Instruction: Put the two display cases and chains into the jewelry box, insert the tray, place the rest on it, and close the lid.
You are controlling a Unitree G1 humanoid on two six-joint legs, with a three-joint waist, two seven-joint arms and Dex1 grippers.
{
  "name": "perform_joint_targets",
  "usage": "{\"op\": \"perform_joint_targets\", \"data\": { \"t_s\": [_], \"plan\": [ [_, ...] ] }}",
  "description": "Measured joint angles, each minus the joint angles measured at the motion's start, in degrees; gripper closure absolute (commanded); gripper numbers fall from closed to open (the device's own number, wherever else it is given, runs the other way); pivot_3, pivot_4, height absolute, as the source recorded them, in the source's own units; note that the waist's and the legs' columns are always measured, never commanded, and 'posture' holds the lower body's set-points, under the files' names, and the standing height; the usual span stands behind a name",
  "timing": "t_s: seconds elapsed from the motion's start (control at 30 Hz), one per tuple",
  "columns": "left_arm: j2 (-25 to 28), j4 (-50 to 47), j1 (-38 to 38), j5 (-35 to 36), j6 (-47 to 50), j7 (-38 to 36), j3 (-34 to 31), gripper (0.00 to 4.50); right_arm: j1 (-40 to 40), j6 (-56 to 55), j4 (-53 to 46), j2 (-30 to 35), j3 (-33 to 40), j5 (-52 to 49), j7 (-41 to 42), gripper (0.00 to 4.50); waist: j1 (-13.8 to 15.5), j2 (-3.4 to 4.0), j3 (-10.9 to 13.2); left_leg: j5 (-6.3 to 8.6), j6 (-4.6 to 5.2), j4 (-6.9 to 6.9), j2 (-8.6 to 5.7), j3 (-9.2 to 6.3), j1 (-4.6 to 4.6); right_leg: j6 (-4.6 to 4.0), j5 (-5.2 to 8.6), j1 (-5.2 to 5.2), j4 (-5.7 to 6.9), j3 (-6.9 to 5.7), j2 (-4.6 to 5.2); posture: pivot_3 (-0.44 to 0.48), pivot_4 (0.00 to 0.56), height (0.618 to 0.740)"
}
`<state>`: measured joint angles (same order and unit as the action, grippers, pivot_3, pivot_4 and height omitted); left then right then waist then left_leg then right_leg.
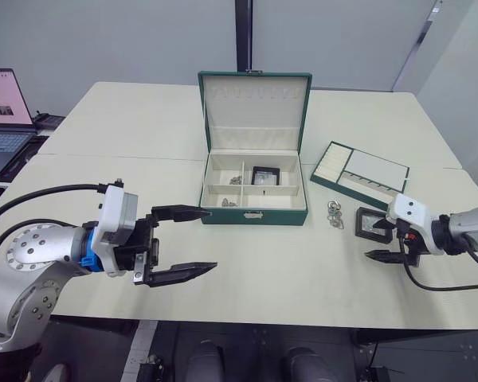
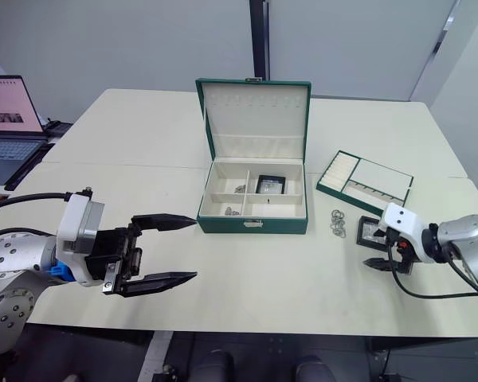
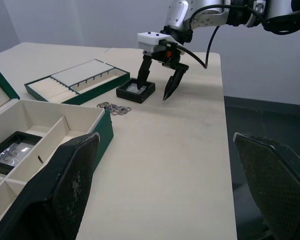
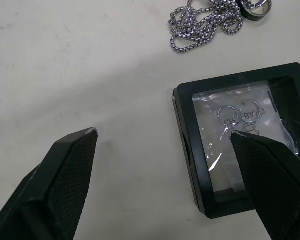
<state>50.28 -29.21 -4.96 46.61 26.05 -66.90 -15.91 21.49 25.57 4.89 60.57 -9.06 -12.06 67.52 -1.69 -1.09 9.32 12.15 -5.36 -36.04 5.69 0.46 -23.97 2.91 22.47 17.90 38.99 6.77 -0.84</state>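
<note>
Left pincer (image 1: 182, 241): hovering spread wide over the near left of the counter (image 1: 143, 127), fingers pointing toward the box, pinching nothing.
Right pincer (image 1: 388, 241): standing spread at the near right, one finger (image 4: 272, 177) lying over the window of the loose case, the other (image 4: 60, 182) over bare counter beside it; not closing on anything.
Loose case (image 4: 242, 135): lying flat on the counter at the right, just beside the chain there; the right wrist view is showing two small rings under its clear window, which the eye views are not resolving.
Chain on counter (image 1: 334, 214): one silvery bunch lying between the box and the loose case; the right wrist view is showing a dark ring at its end.
Box (image 1: 254, 215): sitting mid-counter, open, green with cream lining and dividers, silver clasp facing the robot.
Case in box (image 1: 265, 175): lying in the far right compartment; the left wrist view is showing its shiny window.
Chains in box (image 1: 236, 179): two small bunches showing in the left compartments, one farther, one (image 1: 228, 203) nearer.
Tray (image 1: 360, 173): lying on the counter right of the box, apart from it, tilted askew; the left wrist view is showing its ring-roll slots.
Lid (image 1: 255, 103): standing upright behind the box, cream inside.
Laptop (image 1: 4, 107): sitting open at the far left.
Count: two cases, three chain bunches, one tray, one box.
</note>
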Motion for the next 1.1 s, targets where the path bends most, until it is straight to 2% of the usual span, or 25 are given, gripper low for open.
{"op": "perform_joint_targets", "data": {
  "t_s": [0.07,0.27,0.43,0.57,0.9,1.1],
  "plan": [
    [0.0,0.0,0.0,0.0,0.0,0.0,0.0,0.00,0.0,0.0,0.0,-0.1,0.0,0.2,0.1,0.67,0.0,0.00,0.0,0.00,0.00,0.00,0.00,0.00,0.02,0.00,0.00,-0.01,0.00,0.00,0.00,0.000,0.150,0.726],
    [0.0,0.0,-0.3,0.0,0.0,0.1,0.0,0.00,0.0,0.0,0.0,-0.6,0.0,0.8,0.0,2.48,0.0,0.00,0.0,0.00,0.00,0.00,0.00,0.01,0.03,0.00,0.00,-0.03,0.00,0.01,0.00,0.000,0.150,0.726],
    [0.0,0.0,-0.3,0.0,0.0,0.1,0.0,0.00,0.2,0.0,0.0,-0.8,0.1,1.4,0.0,3.70,0.0,0.00,0.0,0.00,0.00,0.00,0.00,0.01,0.04,0.00,0.00,-0.03,0.00,0.01,0.00,0.000,0.150,0.726],
    [0.0,0.0,-0.3,0.0,0.0,0.3,0.0,0.00,0.6,0.0,0.0,-1.0,0.1,1.8,0.0,4.49,0.0,0.00,0.0,0.00,0.00,0.00,0.00,0.01,0.05,0.00,0.00,-0.04,0.00,0.01,0.00,0.000,0.150,0.726],
    [0.0,0.0,-0.2,0.1,0.0,1.0,0.1,0.00,1.7,2.2,-1.9,-1.0,0.9,1.7,0.0,4.49,0.0,0.03,0.0,0.00,0.00,0.00,0.00,0.02,0.06,0.00,0.00,-0.03,0.00,0.02,0.00,0.000,0.150,0.726],
    [-0.2,1.6,1.1,1.1,1.1,1.7,-1.5,0.00,4.6,11.1,-13.4,5.3,2.9,-1.2,3.2,4.49,-0.1,0.36,0.2,0.01,0.01,0.02,0.00,0.04,0.08,0.00,0.00,-0.01,0.03,0.05,0.01,0.000,0.150,0.726]
  ]
}}
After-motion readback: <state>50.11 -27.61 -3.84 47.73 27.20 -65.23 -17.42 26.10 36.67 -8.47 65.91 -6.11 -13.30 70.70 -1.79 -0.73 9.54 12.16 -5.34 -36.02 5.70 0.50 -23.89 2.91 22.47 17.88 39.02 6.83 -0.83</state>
